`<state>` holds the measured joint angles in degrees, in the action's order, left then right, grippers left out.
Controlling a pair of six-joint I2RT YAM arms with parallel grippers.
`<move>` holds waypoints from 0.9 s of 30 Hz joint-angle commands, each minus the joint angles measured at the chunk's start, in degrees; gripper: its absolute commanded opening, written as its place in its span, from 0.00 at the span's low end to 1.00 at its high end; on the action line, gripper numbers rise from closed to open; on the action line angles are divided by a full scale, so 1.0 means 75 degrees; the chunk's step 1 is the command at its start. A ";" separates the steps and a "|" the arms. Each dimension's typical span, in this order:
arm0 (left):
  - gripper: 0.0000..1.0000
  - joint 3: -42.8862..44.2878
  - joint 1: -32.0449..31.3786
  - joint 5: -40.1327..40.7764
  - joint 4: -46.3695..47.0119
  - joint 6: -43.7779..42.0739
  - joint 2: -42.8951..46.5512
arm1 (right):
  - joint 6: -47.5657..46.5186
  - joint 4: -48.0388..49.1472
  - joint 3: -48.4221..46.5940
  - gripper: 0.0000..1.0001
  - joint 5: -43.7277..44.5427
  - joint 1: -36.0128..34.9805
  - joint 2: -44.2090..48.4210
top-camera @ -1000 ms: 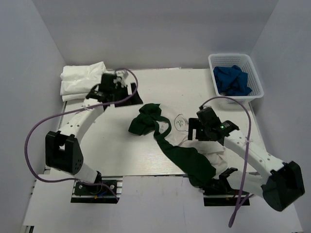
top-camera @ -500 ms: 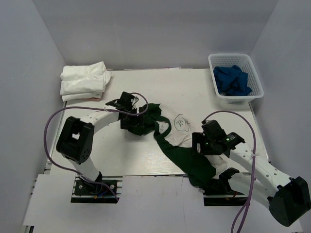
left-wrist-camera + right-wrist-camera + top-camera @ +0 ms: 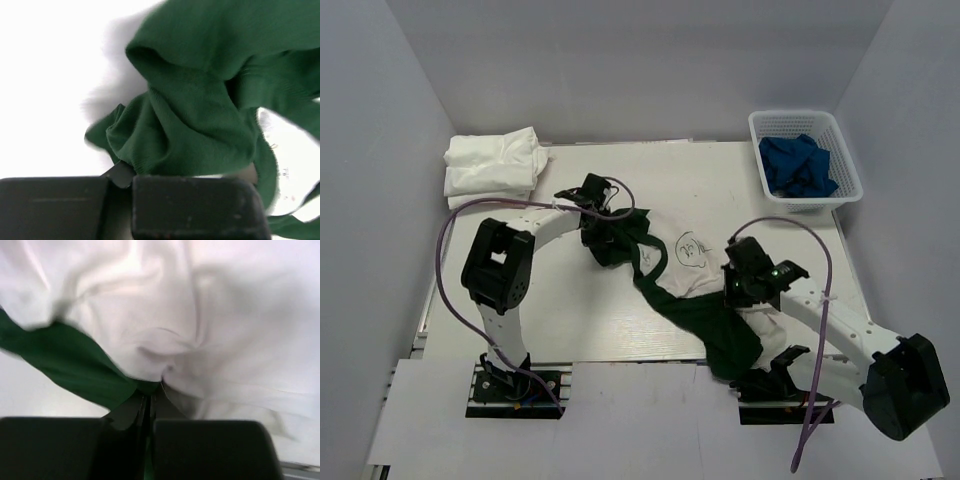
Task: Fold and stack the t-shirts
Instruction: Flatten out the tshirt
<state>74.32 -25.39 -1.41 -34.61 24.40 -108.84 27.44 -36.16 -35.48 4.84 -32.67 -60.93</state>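
A crumpled white t-shirt point(image 3: 682, 268) with dark green sleeves and a cartoon print lies mid-table, one sleeve trailing toward the front edge. My left gripper point(image 3: 602, 226) is shut on the bunched green sleeve point(image 3: 200, 115) at the shirt's left end, where the cloth rises straight from the closed jaws of that gripper point(image 3: 125, 174). My right gripper point(image 3: 735, 292) is shut on the shirt's right side. In the right wrist view this gripper point(image 3: 150, 396) pinches a fold where green cloth point(image 3: 65, 360) meets white cloth point(image 3: 210, 325). Plain white folded t-shirts point(image 3: 490, 165) are stacked at the back left.
A white plastic basket point(image 3: 756, 128) holding blue cloth point(image 3: 798, 165) stands at the back right corner. Grey walls enclose the table on three sides. Purple cables loop from both arms.
Both arms came down onto the green-sleeved shirt. The left moved almost straight down to the sleeve, and both grippers went from open to shut on the cloth.
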 commanded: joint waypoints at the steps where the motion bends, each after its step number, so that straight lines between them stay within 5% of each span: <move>1: 0.00 0.1044 0.0104 0.1342 -0.0341 -0.0241 0.1010 | -0.0270 0.0778 -0.1952 0.00 0.2499 0.0078 -0.0113; 4: 0.00 0.2671 0.0173 0.2001 -0.0645 -0.0476 0.1082 | -0.1100 0.1188 -0.3242 0.00 0.3614 0.0276 -0.0663; 7: 0.00 0.5655 0.0244 0.2797 -0.1312 -0.0874 0.0452 | -0.1793 0.1702 -0.5174 0.00 0.3702 0.0605 -0.1390; 10: 0.00 0.9986 0.0583 0.3548 -0.2205 -0.1307 -0.0744 | -0.3232 0.1787 -0.7843 0.00 0.3493 0.0956 -0.2619; 11: 0.00 1.0244 0.0665 0.3725 -0.1916 -0.1529 -0.0781 | -0.3597 0.1728 -0.8446 0.00 0.3178 0.1073 -0.2994; 12: 0.00 1.0130 0.0829 0.3924 -0.1553 -0.1531 -0.0503 | -0.4064 0.1531 -1.0111 0.00 0.3105 0.1155 -0.3172; 15: 0.00 0.7535 0.0947 0.4407 0.0602 -0.1858 0.1622 | -0.4804 0.1353 -1.1587 0.00 0.2917 0.1285 -0.3769; 17: 0.00 0.6265 0.1029 0.4617 0.0992 -0.1859 0.2414 | -0.5087 0.1562 -1.1384 0.00 0.2534 0.1437 -0.3666; 20: 0.00 0.5128 0.1100 0.4688 0.0702 -0.1859 0.3388 | -0.5405 0.2032 -0.9594 0.00 0.1852 0.1519 -0.2894; 21: 0.00 0.4789 0.1100 0.4618 0.0364 -0.1766 0.3599 | -0.5254 0.2102 -0.7837 0.00 0.1479 0.1577 -0.2358; 24: 0.00 0.2834 0.1100 0.4699 -0.0316 -0.1006 0.4560 | -0.4647 0.2080 -0.5723 0.07 0.1207 0.1578 -0.1548; 27: 0.00 0.0420 0.1100 0.4478 -0.0996 0.0621 0.5635 | -0.3719 0.1718 -0.3834 0.24 0.0986 0.1566 -0.0901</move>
<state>88.25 -16.99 32.51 -32.86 18.87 -69.21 -5.32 -19.81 -75.35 16.29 -20.99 -69.82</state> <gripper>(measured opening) 0.027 0.221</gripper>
